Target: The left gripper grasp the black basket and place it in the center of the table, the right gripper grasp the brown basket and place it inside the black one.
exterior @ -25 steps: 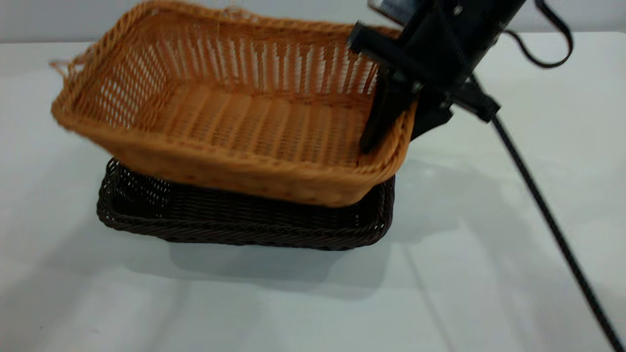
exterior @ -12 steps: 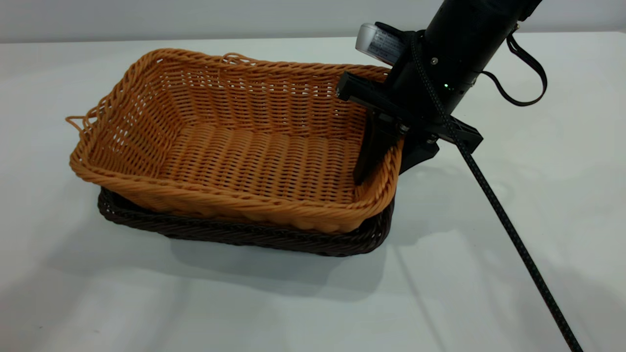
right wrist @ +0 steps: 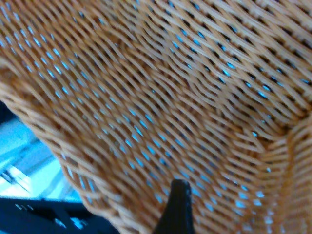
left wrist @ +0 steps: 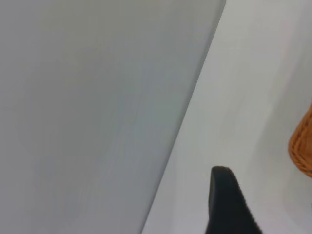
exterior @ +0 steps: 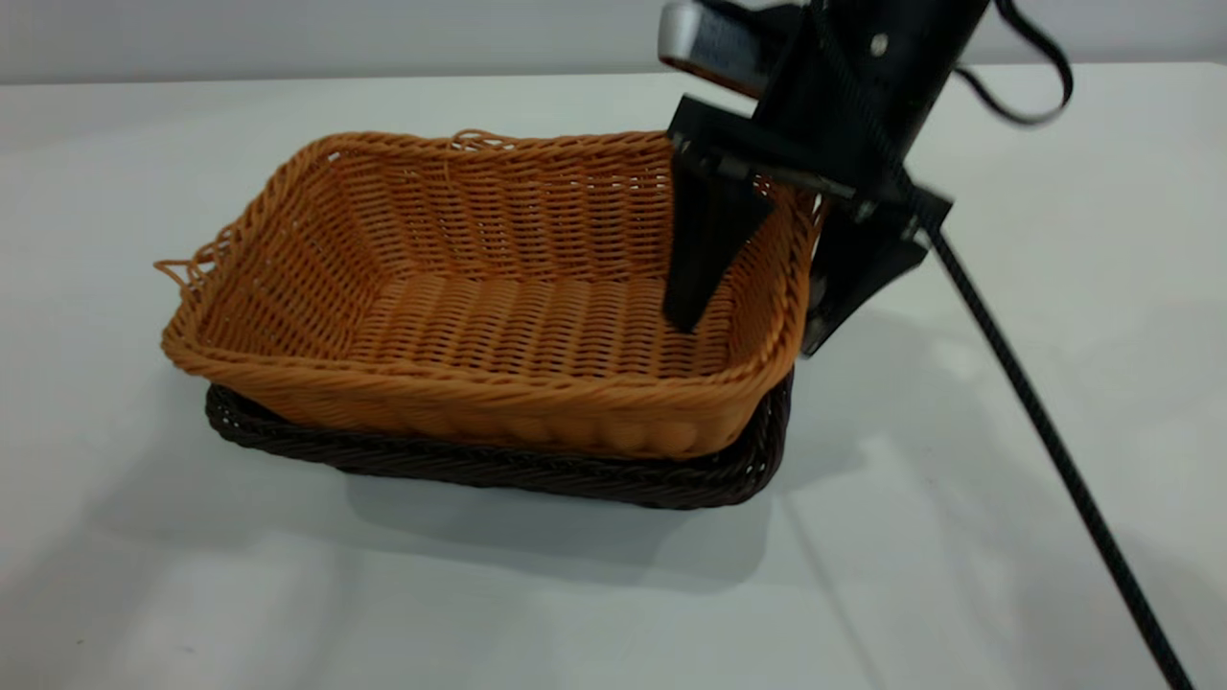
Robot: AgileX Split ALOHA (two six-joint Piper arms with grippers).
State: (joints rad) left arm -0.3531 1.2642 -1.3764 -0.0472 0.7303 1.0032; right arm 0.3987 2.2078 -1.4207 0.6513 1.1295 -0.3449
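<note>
The brown basket sits nested inside the black basket near the middle of the table; only the dark rim shows beneath it. My right gripper is open and straddles the brown basket's right-hand rim, one finger inside and one outside, neither pressing the wicker. The right wrist view is filled with the brown basket's weave and one black fingertip. The left gripper is off to the side; its wrist view shows one black finger, bare table and a corner of the brown basket.
A black braided cable trails from the right arm down across the table toward the front right. Bare white tabletop surrounds the stacked baskets on all sides.
The right gripper lowered the brown basket from a tilted hover down into the black one. Its fingers then spread off the rim and the gripper rose slightly.
</note>
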